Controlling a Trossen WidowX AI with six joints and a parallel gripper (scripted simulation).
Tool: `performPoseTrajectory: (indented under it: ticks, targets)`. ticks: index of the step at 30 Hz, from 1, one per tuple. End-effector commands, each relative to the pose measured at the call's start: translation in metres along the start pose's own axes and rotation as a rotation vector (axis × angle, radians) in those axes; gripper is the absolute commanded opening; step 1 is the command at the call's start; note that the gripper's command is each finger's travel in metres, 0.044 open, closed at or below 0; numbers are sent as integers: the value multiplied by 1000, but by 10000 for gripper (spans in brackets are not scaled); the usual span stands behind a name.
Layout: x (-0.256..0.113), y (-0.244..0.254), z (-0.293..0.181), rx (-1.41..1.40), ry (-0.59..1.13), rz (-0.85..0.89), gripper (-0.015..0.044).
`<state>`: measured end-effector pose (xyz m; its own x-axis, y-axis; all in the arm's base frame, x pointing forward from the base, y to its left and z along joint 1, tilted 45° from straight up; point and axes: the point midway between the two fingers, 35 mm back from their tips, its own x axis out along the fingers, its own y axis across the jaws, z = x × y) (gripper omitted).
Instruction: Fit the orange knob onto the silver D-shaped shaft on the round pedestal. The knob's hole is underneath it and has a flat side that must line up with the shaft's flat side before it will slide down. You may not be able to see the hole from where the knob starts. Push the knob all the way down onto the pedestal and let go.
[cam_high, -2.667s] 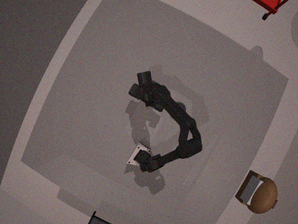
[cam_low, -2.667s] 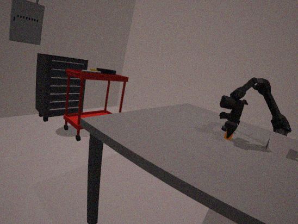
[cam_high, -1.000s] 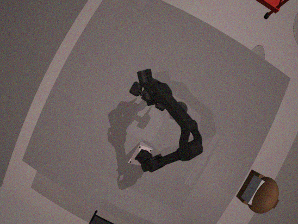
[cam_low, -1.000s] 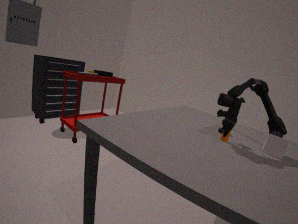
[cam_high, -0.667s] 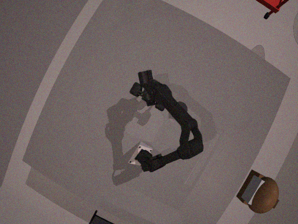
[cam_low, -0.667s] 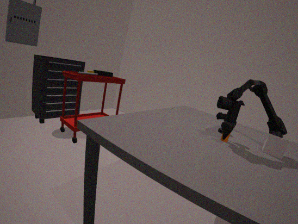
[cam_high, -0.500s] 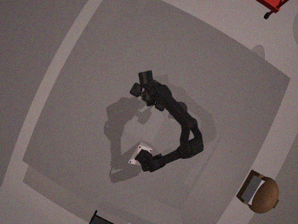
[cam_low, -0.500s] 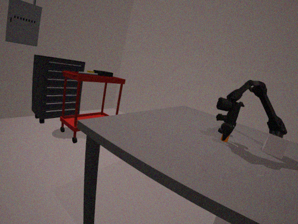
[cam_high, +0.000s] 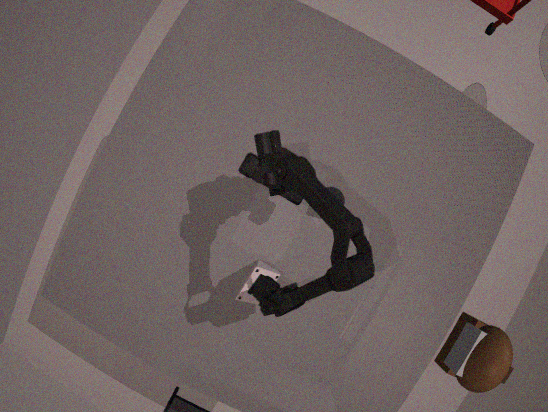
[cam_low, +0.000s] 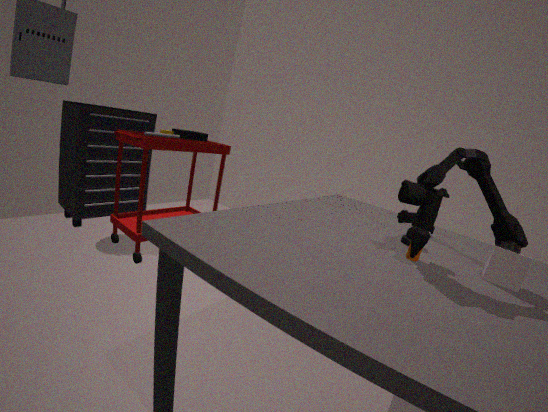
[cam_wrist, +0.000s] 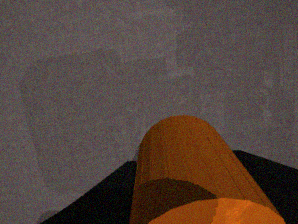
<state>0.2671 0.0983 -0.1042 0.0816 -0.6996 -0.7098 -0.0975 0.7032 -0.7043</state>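
The orange knob (cam_wrist: 175, 145) (cam_low: 412, 258) shows as a tapering cylinder in the wrist view and as a small orange patch low at the fingers in the exterior view. My gripper (cam_wrist: 183, 165) (cam_low: 414, 251) is shut on it, with one dark finger on each side. In the top view the arm hides the knob. Its underside and hole are hidden. A dark grey round thing (cam_high: 337, 195), partly under the forearm in the top view, may be the pedestal. The silver shaft cannot be made out, and no pedestal shows in the wrist view.
The arm's base stands by a white plate (cam_high: 258, 275). A pale slanted panel (cam_low: 505, 270) shows near the base in the exterior view. The grey table (cam_low: 300, 260) carries the arm's shadows. A red cart (cam_low: 172, 145) and a dark drawer cabinet (cam_low: 107, 165) stand beyond the table.
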Motion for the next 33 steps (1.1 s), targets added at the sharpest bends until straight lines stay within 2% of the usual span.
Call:
performPoseTrajectory:
  ticks: [1,5,33]
  targets:
    - [0,0,0,-3,-2,-1,92]
    - [-7,1,2,-4,-2,0,0]
    - [-93,7,10,-5,-2,7,0]
